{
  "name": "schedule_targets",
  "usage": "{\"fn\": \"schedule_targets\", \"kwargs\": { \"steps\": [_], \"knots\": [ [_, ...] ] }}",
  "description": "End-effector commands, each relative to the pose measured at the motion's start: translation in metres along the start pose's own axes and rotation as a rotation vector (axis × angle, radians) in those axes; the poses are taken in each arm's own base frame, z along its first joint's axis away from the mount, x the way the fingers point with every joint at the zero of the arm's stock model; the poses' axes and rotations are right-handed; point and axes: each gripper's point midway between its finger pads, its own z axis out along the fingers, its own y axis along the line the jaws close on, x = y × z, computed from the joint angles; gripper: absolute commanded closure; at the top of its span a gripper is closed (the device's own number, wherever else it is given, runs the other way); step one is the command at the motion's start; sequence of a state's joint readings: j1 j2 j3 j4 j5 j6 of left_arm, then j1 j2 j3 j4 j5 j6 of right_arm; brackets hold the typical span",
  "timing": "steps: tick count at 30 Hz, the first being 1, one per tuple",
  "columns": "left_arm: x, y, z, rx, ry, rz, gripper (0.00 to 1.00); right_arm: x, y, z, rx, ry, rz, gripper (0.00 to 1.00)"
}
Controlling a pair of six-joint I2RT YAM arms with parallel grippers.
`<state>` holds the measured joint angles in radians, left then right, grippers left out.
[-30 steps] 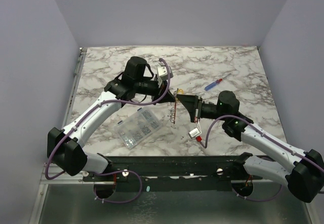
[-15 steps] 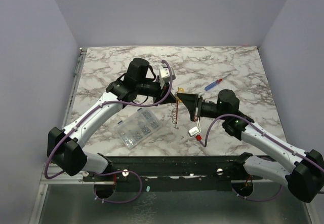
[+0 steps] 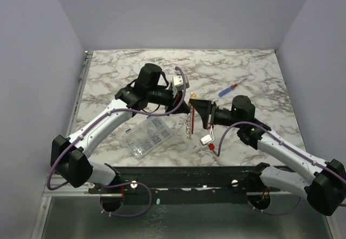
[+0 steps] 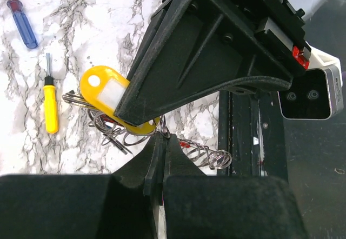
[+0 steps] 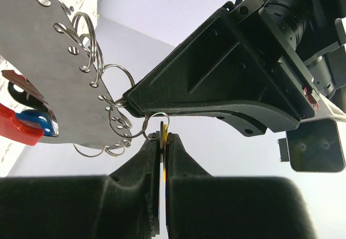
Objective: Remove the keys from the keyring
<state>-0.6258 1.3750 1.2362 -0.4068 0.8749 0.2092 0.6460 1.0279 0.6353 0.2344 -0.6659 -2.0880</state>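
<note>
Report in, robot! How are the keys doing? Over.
Left gripper shut on a ring. Right gripper shut on the yellow tag. Keyring held up between them. Yellow screwdriver, blue screwdriver, box: off to the side.

a white marbled tabletop [image 3: 119, 68] sits boxed in by plain lavender walls [image 3: 184, 12] under even light.

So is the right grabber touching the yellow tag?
Touching. The right wrist view shows the right gripper shut on the yellow tag, a thin yellow edge pinched between its fingers.
</note>
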Motion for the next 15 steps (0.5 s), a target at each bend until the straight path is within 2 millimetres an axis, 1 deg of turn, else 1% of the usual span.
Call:
{"fn": "schedule_targets", "kwargs": {
  "steps": [1,2,8,10,11,13,15],
  "knots": [
    [-0.002,-0.006,0.007,0.058,-0.012,0.036,1.00,-0.002,-0.012,-0.005,-0.002,0.011,-0.130,0.99],
    [-0.002,-0.002,0.007,0.047,-0.011,0.039,1.00,-0.002,-0.011,-0.007,-0.010,0.013,-0.115,0.99],
    [-0.001,0.009,0.014,0.043,0.003,0.024,0.82,-0.010,0.001,-0.014,-0.058,0.008,-0.048,0.99],
    [-0.001,0.012,0.016,0.038,0.007,0.017,0.74,-0.011,0.006,-0.017,-0.080,0.010,-0.027,0.99],
    [-0.002,0.015,0.016,0.035,0.007,0.014,0.69,-0.012,0.009,-0.018,-0.092,0.013,-0.016,0.99],
    [-0.003,0.020,0.015,0.025,0.006,0.003,0.54,-0.010,0.013,-0.020,-0.111,0.028,0.014,1.00],
    [-0.005,0.026,0.011,0.015,-0.002,-0.003,0.46,-0.008,0.017,-0.023,-0.134,0.047,0.049,0.99]
  ]
}}
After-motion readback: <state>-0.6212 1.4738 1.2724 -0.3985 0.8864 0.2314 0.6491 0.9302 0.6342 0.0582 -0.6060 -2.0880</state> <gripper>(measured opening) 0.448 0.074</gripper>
